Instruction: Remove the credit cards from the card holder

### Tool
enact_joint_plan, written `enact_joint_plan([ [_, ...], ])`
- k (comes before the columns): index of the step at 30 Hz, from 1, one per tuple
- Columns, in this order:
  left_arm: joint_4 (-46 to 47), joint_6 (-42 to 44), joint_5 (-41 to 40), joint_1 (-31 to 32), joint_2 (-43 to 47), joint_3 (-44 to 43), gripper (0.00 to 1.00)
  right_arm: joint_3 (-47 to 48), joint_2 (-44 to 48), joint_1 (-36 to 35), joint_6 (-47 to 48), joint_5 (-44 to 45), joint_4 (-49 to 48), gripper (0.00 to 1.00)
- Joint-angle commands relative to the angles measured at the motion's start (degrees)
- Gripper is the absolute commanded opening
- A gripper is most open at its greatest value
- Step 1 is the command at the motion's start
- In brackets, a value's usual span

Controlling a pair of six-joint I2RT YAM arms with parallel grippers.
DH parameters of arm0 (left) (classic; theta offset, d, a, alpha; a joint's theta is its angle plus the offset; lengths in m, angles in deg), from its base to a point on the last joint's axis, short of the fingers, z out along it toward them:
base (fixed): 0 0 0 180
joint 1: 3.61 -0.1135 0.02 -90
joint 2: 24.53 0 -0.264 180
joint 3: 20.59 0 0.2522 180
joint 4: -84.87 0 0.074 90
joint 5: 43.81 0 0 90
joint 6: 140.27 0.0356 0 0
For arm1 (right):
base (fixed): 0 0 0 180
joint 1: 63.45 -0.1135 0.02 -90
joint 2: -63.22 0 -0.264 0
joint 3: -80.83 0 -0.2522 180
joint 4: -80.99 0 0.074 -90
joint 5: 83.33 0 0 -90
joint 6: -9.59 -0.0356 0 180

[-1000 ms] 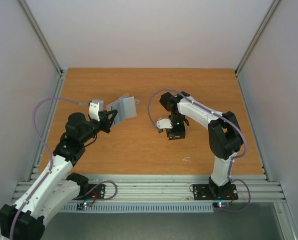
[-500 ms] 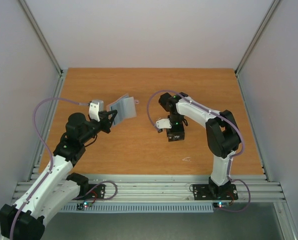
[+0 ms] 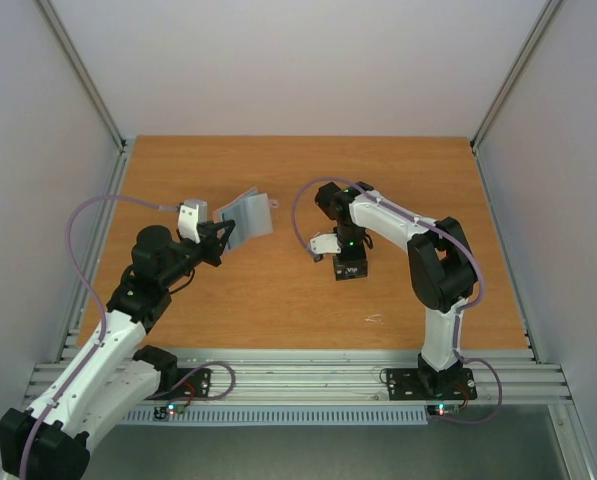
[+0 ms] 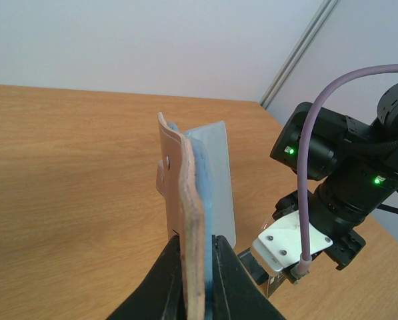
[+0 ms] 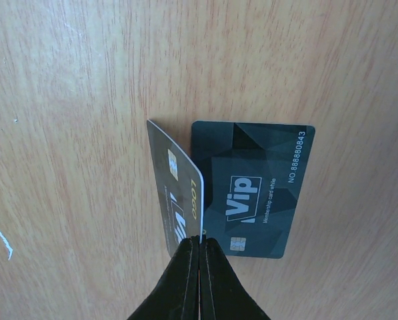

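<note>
L jaws clamp card holder (image 4: 189, 200) upright. R jaws pinch grey-blue card (image 5: 173, 193) over black Vip card (image 5: 259, 187) on table (image 5: 65, 100).

My left arm (image 3: 108, 345) and right arm (image 3: 441, 335) wear white shells over black joints. A lilac cable (image 4: 308, 200) trails along each. Green lights (image 4: 289, 151) glow on my black right wrist, above a screwed white plate (image 4: 289, 239).
</note>
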Motion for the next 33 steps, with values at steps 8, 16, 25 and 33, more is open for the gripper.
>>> enact_joint_plan([
  [8,3.6,0.4,-0.2,0.0,1.2,0.6,0.00,0.6,-1.7,-0.3,1.0,5.1,-4.7,0.05],
  [16,3.4,0.4,-0.2,0.0,1.6,0.8,0.00,0.6,-0.8,-0.3,-0.6,10.9,-11.3,0.31],
  [25,5.0,0.5,3.8,0.0,2.0,0.7,0.00,0.3,16.9,0.7,-19.1,7.0,-31.7,0.45],
  [33,10.9,-2.8,7.5,-0.2,1.3,0.7,0.00,-1.1,31.6,3.3,-56.8,-35.7,-40.2,0.73],
])
